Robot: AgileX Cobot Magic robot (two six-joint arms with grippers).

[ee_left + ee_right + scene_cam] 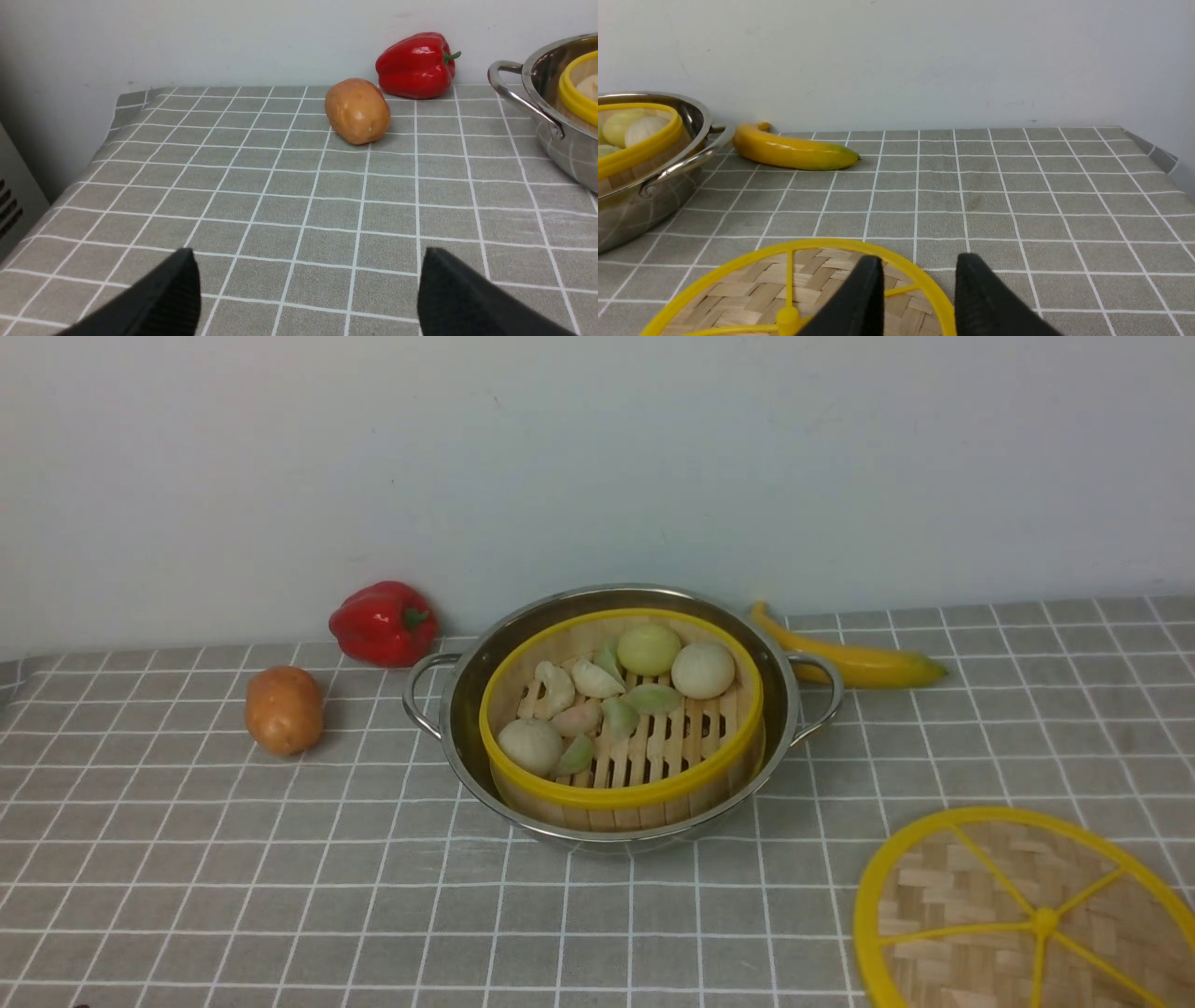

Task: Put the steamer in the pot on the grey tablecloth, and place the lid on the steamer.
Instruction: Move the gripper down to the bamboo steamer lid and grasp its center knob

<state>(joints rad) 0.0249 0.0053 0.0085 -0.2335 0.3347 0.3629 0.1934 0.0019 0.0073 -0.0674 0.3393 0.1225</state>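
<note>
The steamer (621, 793), a yellow-rimmed bamboo basket holding buns and dumplings, sits inside the shiny pot (467, 709) on the grey tablecloth (233, 877). The woven lid (980, 896) lies flat on the cloth at the front right, apart from the pot. Neither gripper appears in the front view. My left gripper (308, 252) is open over bare cloth, with the pot (560, 135) and the steamer (572, 93) off to one side. My right gripper (920, 256) is open, and the yellow rim of the lid (752, 294) runs between its fingers in the picture.
A red pepper (383, 623) and a potato (284, 709) lie left of the pot. A banana (859, 658) lies behind it on the right, near the wall. The cloth drops off at its left edge (107, 140) and right edge (1157, 158).
</note>
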